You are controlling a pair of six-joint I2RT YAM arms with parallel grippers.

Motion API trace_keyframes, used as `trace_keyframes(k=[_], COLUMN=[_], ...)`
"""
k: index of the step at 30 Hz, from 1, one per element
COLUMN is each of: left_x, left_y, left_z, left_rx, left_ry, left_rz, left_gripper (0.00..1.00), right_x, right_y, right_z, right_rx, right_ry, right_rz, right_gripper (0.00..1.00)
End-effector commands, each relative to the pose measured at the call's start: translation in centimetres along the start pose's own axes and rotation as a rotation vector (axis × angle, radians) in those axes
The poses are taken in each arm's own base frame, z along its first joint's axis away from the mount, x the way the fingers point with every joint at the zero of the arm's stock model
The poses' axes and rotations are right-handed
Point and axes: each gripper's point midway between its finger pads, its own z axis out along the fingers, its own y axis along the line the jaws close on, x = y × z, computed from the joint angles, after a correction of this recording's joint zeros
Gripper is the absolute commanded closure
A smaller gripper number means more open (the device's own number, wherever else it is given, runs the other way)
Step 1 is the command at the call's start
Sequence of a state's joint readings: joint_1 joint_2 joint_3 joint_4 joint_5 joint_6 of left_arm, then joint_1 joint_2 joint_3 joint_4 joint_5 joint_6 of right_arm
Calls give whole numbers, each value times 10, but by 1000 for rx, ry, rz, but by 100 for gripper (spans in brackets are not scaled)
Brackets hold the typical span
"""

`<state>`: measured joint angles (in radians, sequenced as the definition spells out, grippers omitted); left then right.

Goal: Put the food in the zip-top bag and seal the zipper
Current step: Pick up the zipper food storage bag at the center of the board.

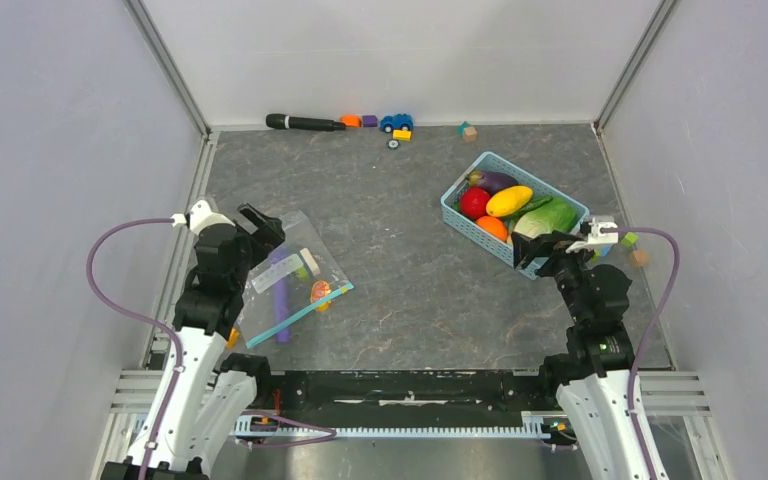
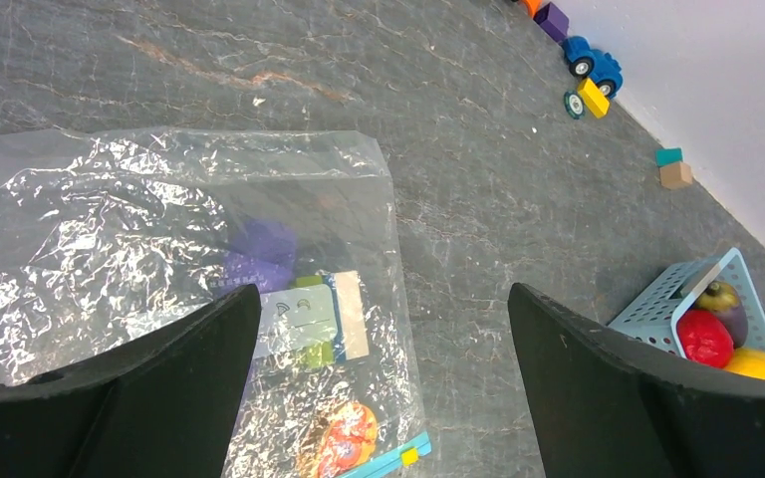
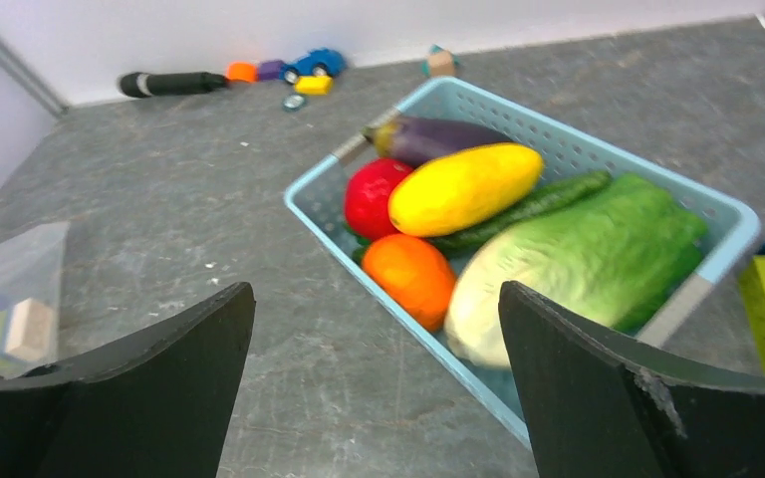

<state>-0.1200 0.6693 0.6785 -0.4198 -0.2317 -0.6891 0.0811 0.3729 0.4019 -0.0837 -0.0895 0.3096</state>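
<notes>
My left claw (image 1: 260, 225) stands wide open with nothing between its fingers. It hangs over the far end of the zip-top bag (image 1: 295, 275), which lies flat on the grey table (image 1: 410, 300) at about 8 o'clock from the table's middle. In the left wrist view the clear, crinkled plastic spreads out under my left finger, and inside it I see a purple stick (image 1: 279, 295), a few small blocks (image 2: 309, 319) and a little orange-red piece (image 2: 344, 438). The teal zipper (image 1: 300, 312) runs along the bag's 5 o'clock edge; whether it is pressed shut I cannot tell. My right claw (image 1: 545, 245) is equally spread and empty. It sits at the near corner of the light-blue basket (image 1: 455, 215), at about 2 o'clock from the table's middle; whether it touches the rim I cannot tell. All the food is in that basket, well apart from the bag. The lettuce (image 3: 598, 249) is nearest me, with the orange (image 3: 410, 274) at its 9 o'clock. Behind them the yellow mango (image 3: 463, 187) lies over the long green pods (image 3: 543, 202), with the red round fruit (image 3: 374, 194) beside it and the purple eggplant (image 3: 438, 137) against the far wall. Just beside the basket at 3 o'clock lie a green block (image 1: 629, 240) and a tan block (image 1: 639, 258). Along the back wall at 12 o'clock lie a black cylinder (image 1: 305, 123), a purple block (image 1: 369, 121) and a blue toy car (image 1: 396, 122).
</notes>
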Motion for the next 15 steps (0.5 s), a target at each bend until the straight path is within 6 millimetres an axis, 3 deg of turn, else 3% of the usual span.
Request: trace_keyframes(k=[1, 4, 8, 12, 15], left_x=[1, 5, 11, 14, 17], left_y=[-2, -1, -1, -2, -2], left_z=[3, 6, 9, 12, 13], left_rx=[12, 8, 14, 19, 27], left_ry=[2, 9, 30, 47, 56], left_rz=[-21, -13, -2, 11, 14], left_gripper=[0, 0, 0, 0, 0], right_x=[-25, -18, 12, 46, 67], right_y=[37, 65, 102, 112, 134], right_z=[-4, -9, -13, -4, -1], right_rx=[-211, -388, -635, -651, -663], right_ry=[-116, -104, 69, 164, 187], right_rz=[-56, -72, 18, 93, 95], right_gripper=[2, 2, 2, 2, 2])
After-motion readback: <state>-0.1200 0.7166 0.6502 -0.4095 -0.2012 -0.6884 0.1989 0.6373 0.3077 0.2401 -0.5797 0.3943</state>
